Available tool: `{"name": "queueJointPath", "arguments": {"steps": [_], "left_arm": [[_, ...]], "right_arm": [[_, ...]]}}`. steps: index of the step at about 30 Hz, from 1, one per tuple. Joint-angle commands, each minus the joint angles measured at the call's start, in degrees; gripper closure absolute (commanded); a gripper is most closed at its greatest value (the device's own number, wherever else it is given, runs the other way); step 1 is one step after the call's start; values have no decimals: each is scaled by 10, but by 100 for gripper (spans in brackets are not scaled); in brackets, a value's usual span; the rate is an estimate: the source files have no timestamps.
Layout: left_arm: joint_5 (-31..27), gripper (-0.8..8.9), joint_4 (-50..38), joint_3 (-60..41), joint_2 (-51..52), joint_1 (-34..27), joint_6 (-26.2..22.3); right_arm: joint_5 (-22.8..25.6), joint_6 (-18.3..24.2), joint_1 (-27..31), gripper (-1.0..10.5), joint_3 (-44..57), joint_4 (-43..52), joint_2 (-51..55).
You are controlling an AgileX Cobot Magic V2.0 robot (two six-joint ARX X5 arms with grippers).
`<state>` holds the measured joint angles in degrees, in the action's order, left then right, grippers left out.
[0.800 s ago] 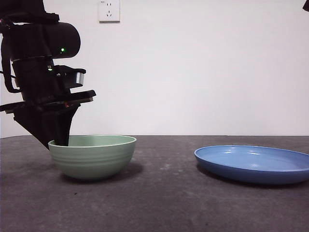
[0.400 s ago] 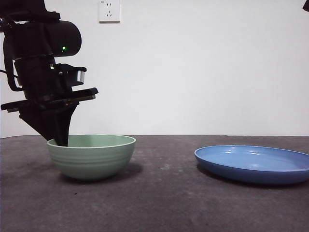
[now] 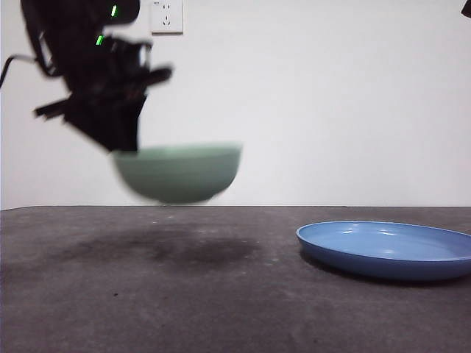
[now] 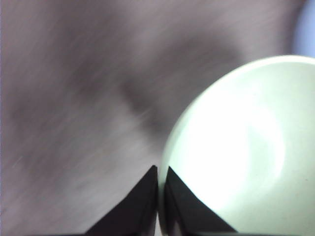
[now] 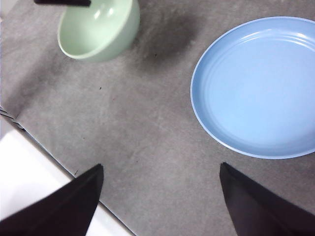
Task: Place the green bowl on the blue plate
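Observation:
The green bowl (image 3: 179, 172) hangs in the air above the table at the left, blurred by motion. My left gripper (image 3: 124, 140) is shut on its left rim; in the left wrist view the jaws (image 4: 158, 189) pinch the rim of the bowl (image 4: 241, 152). The blue plate (image 3: 386, 248) lies on the table at the right, apart from the bowl. The right wrist view shows the bowl (image 5: 98, 29) and the plate (image 5: 258, 83) from above. My right gripper (image 5: 160, 196) is open and empty, high above the table.
The dark grey table (image 3: 221, 309) carries the bowl's shadow (image 3: 184, 250) under the lifted bowl. A white wall with a socket (image 3: 166, 16) is behind. The table's edge (image 5: 59, 172) shows in the right wrist view.
The left gripper has lifted the bowl off the table and carried it up and a little to the right. The plate has not moved.

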<state>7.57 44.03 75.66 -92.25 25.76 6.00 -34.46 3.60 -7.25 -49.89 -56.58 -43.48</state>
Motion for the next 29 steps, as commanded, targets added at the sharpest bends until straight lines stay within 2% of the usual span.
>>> {"name": "queueJointPath", "arguments": {"steps": [1,11,21,29], "left_arm": [[7,804,2,38,-3,23,22],[6,803,3,146,-45,99,27],[6,803,16,292,-194,153,26],[6,803,43,421,-322,183,24]], "right_arm": [[0,-9,-2,567,-12,4,-2],[0,-23,-2,567,-12,4,-1],[9,-43,-2,567,-12,3,36],[52,-47,-2,567,-12,-20,67]]}}
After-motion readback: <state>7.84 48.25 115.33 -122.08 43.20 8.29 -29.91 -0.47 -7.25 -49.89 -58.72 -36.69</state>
